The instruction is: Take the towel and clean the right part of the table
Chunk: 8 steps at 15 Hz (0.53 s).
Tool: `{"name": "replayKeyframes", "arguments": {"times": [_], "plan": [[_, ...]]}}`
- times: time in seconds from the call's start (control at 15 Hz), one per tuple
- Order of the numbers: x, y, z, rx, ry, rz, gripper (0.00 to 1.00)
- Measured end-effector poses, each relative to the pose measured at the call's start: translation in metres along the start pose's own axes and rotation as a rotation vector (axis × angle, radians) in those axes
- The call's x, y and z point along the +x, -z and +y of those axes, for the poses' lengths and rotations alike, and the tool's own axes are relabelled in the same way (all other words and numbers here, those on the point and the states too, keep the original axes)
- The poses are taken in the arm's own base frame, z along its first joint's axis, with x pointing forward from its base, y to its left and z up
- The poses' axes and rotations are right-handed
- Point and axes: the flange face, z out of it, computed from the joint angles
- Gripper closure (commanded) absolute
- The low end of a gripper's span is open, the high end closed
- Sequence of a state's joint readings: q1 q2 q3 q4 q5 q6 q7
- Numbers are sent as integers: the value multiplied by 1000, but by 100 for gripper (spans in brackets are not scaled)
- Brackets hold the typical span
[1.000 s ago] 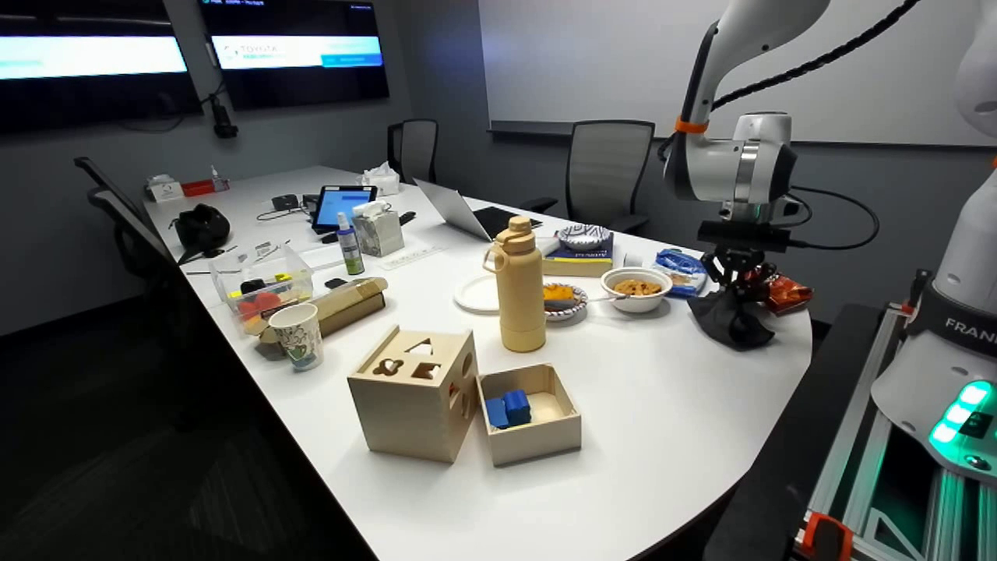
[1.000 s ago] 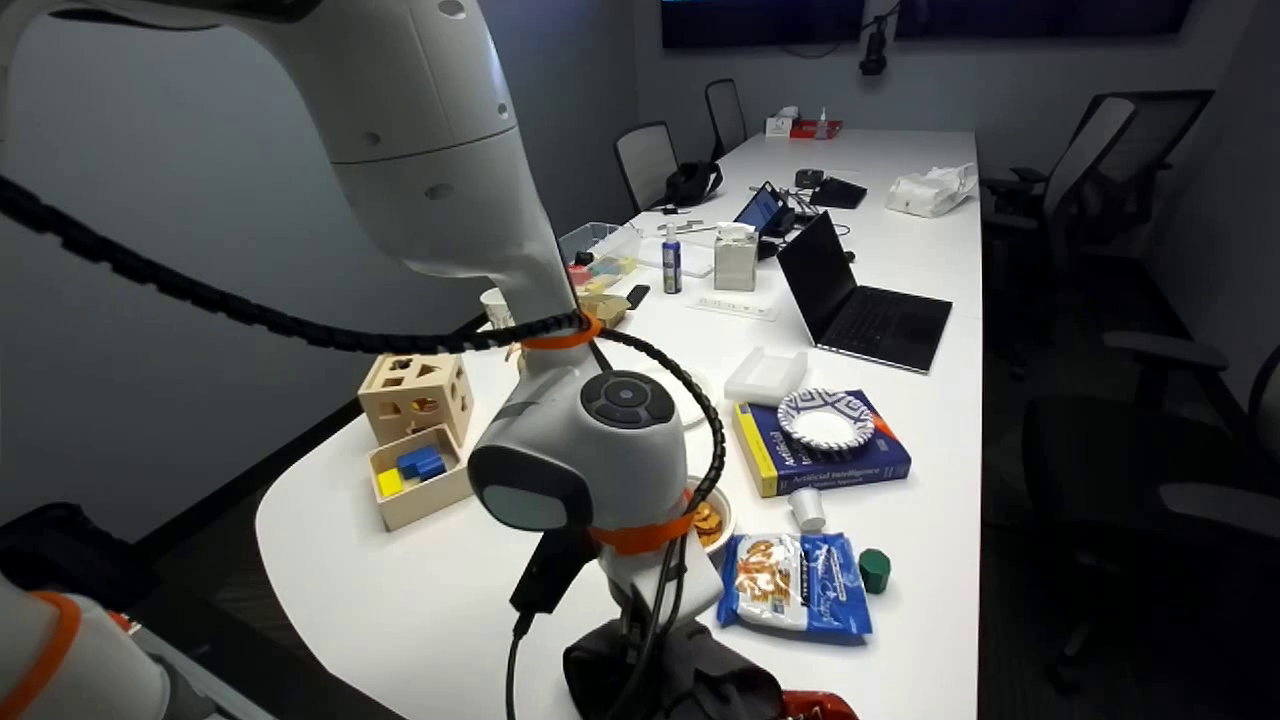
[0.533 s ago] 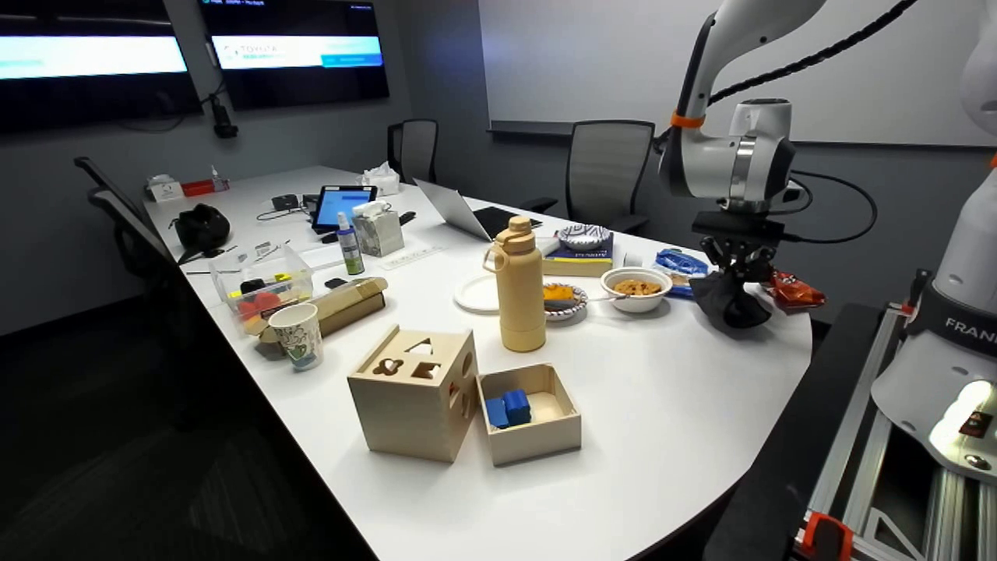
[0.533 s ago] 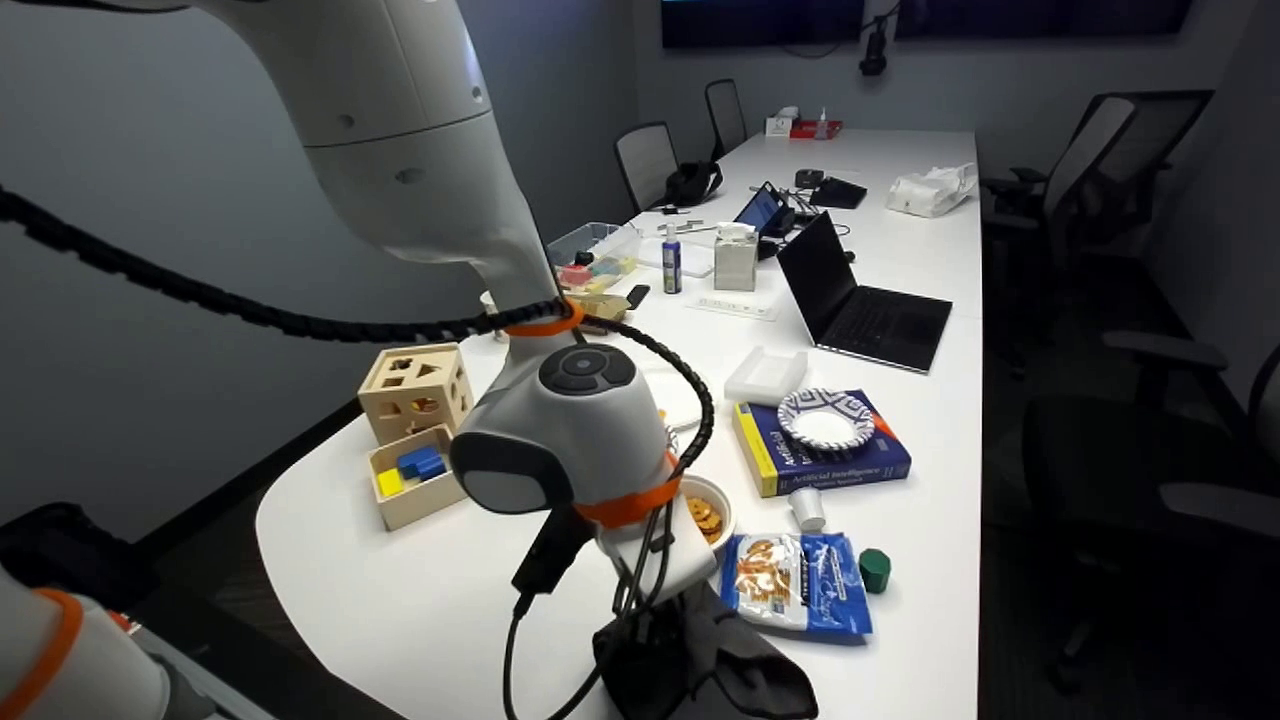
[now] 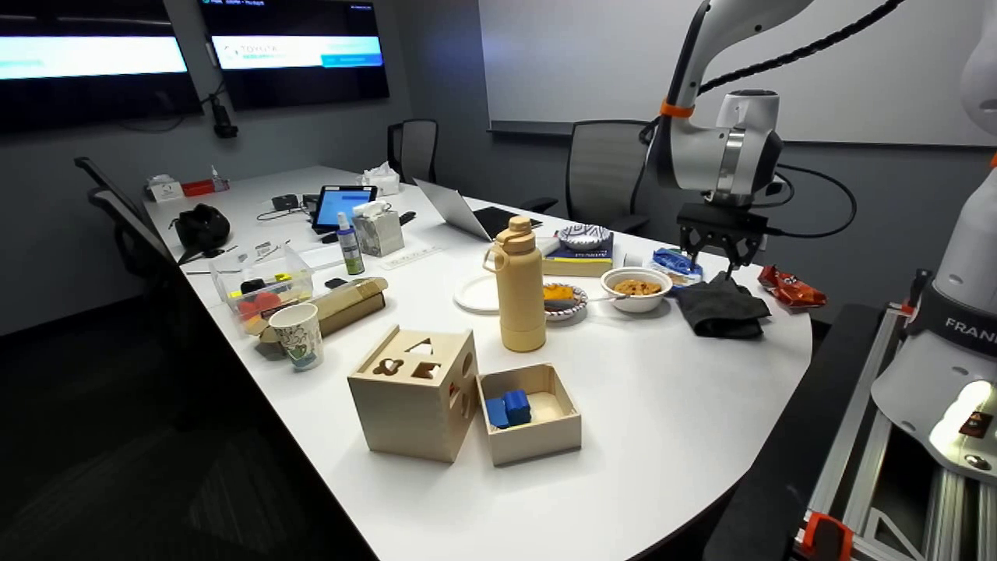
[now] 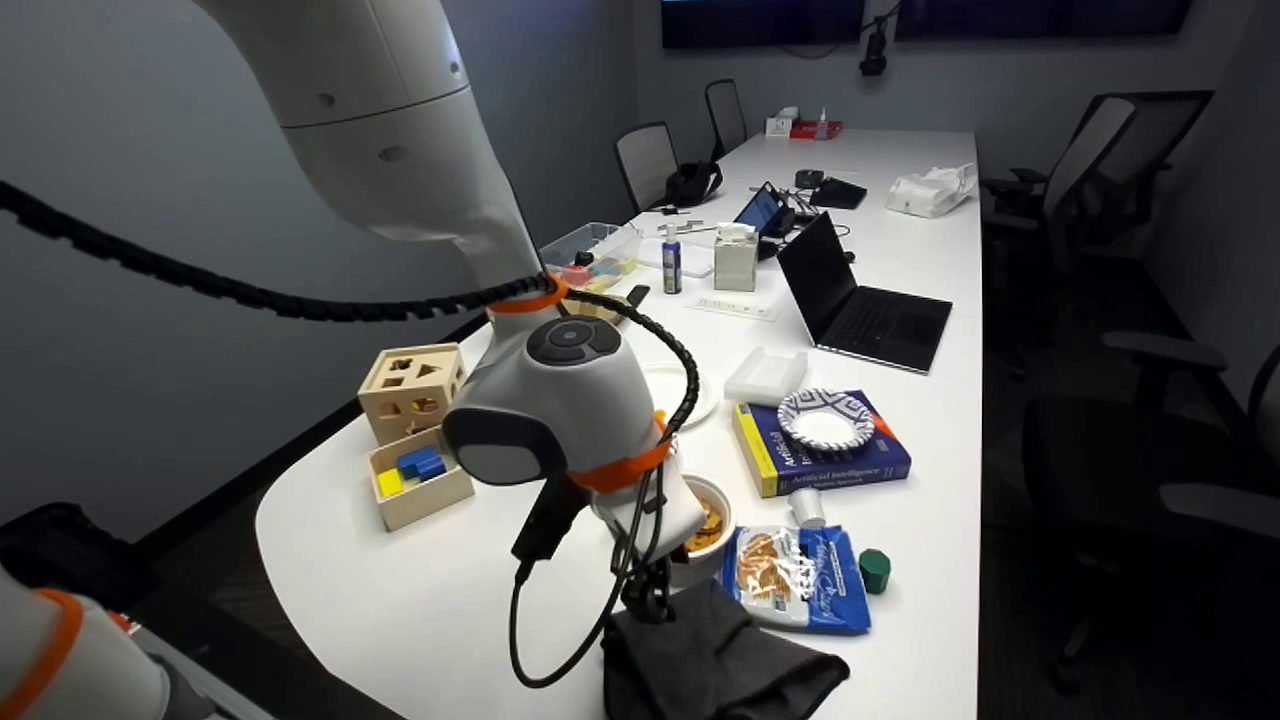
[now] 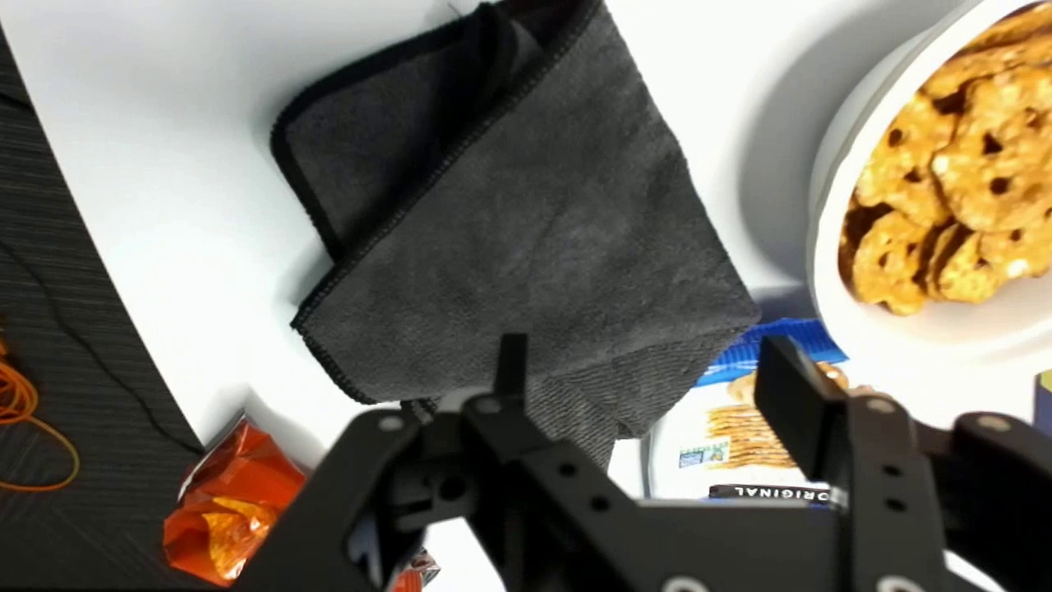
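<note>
My gripper point(image 7: 643, 358), jaws parted and empty, could nip the blue bag point(image 7: 731, 423) along with the towel point(image 7: 526, 238) if lowered here, since the two lie side by side.

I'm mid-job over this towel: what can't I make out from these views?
Towel, lower edge: cut off by the picture's bottom in an exterior view.
Table beneath the towel: covered by it in every view.
Red snack bag, wrist view: partly hidden behind the hand.
Bowl of pretzel crisps, wrist view: right side cut off by the edge.
</note>
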<state>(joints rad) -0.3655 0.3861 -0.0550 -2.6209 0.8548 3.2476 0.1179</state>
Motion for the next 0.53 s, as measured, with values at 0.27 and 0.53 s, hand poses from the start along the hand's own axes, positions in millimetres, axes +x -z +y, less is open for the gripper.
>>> {"name": "replayKeyframes", "arguments": {"times": [0.27,0.53], "plan": [[-9,10,-11,29,41,-7,0],[-30,28,-25,70,134,-31,0]]}}
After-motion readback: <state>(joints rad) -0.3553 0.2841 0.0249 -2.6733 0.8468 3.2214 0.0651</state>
